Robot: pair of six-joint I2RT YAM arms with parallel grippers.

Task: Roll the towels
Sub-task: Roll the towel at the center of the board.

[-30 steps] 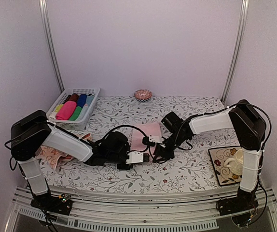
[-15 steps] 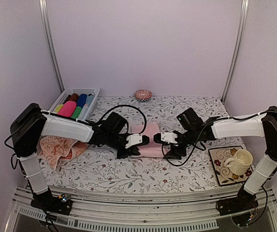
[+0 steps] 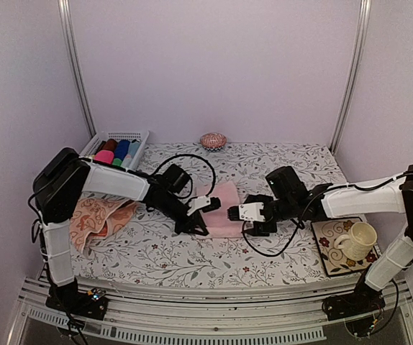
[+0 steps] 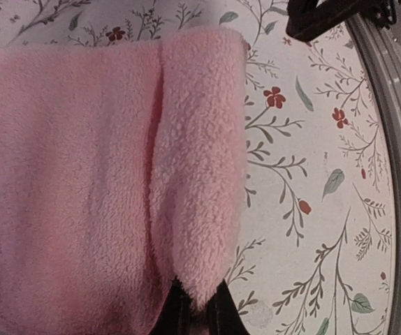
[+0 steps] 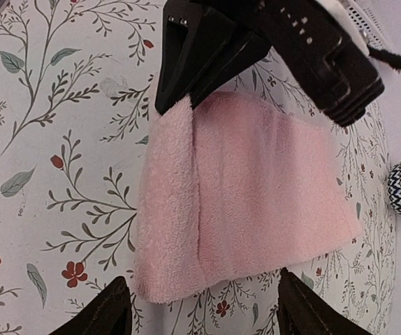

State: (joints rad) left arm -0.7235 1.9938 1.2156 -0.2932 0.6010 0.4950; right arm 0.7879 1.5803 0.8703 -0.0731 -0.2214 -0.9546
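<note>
The light pink towel [image 3: 221, 208] lies flat in the middle of the table, its near edge turned over into a narrow fold [image 5: 167, 202]. My left gripper [image 4: 197, 293] is shut on the left end of that fold [image 4: 200, 174]; in the right wrist view it [image 5: 186, 84] shows at the fold's far end. My right gripper [image 5: 204, 283] is open just off the towel's right end, and nothing is between its fingers [image 5: 106, 314]. From above, the two grippers [image 3: 199, 221] [image 3: 235, 214] face each other across the towel. The peach patterned towel [image 3: 95, 218] lies crumpled at the left.
A white basket [image 3: 131, 135] of small rolled cloths stands at the back left. A patterned egg-shaped ornament [image 3: 212, 140] sits at the back middle. A cream cup [image 3: 357, 238] stands on a patterned square tray [image 3: 324, 233] at the right. A black cable [image 3: 264, 250] loops beside the right gripper.
The left gripper stayed shut on the pink towel's folded near edge. The right gripper opened, let go of the towel and drew back to the right.
</note>
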